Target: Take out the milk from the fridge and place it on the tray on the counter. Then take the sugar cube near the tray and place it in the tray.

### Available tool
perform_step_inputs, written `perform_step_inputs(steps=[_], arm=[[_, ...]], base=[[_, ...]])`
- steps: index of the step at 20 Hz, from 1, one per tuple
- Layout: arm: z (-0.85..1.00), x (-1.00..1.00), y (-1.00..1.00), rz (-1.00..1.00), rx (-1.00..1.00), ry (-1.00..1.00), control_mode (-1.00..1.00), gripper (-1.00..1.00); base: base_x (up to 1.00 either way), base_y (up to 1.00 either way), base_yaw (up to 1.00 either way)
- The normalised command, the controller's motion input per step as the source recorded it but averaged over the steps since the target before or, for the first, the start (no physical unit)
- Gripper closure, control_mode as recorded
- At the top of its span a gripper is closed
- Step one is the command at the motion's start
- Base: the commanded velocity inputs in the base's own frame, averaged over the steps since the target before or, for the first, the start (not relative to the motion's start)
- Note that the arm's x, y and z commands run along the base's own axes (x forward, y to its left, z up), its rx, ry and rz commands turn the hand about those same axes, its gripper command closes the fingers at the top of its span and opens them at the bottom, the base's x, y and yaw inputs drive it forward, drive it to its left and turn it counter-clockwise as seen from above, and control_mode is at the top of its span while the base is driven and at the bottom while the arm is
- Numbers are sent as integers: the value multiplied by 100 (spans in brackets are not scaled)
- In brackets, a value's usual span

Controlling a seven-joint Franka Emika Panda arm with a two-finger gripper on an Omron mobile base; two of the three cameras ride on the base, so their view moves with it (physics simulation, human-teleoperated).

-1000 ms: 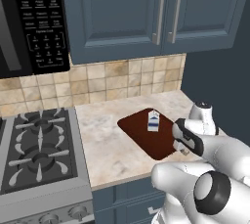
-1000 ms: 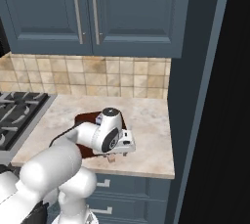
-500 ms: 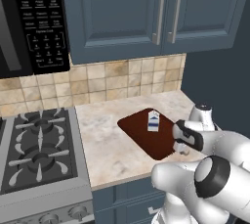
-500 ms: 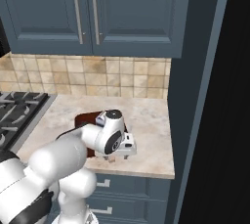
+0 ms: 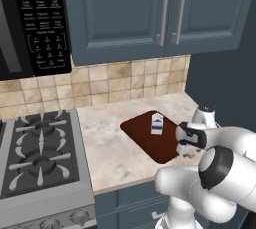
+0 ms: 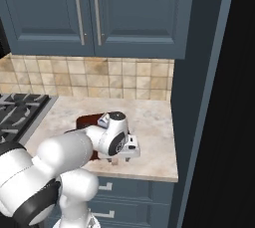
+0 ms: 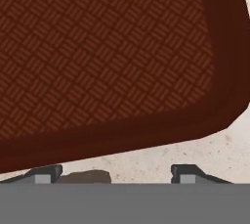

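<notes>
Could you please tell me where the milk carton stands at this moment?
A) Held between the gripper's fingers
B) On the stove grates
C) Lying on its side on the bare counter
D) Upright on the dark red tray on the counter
D: the milk carton stands upright on the tray on the counter, apart from the gripper, which hangs low by the tray's near corner.
</notes>
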Motion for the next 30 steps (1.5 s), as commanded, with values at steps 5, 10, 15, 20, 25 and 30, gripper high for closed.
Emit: perform_step_inputs(steps=[5, 10, 15, 20, 25, 30], arm=[[-38, -37, 1, 0, 0, 0, -100, 100], [-25, -61, 5, 0, 0, 0, -100, 100], [-6, -38, 19, -5, 0, -1, -100, 100], [49, -14, 23, -3, -4, -18, -100, 100], [55, -3, 36, 0, -6, -30, -100, 100], [42, 0, 45, 0, -1, -27, -100, 100]], base=[[0, 0, 0], [0, 0, 0], [0, 0, 0], [0, 0, 0], [0, 0, 0], [0, 0, 0]])
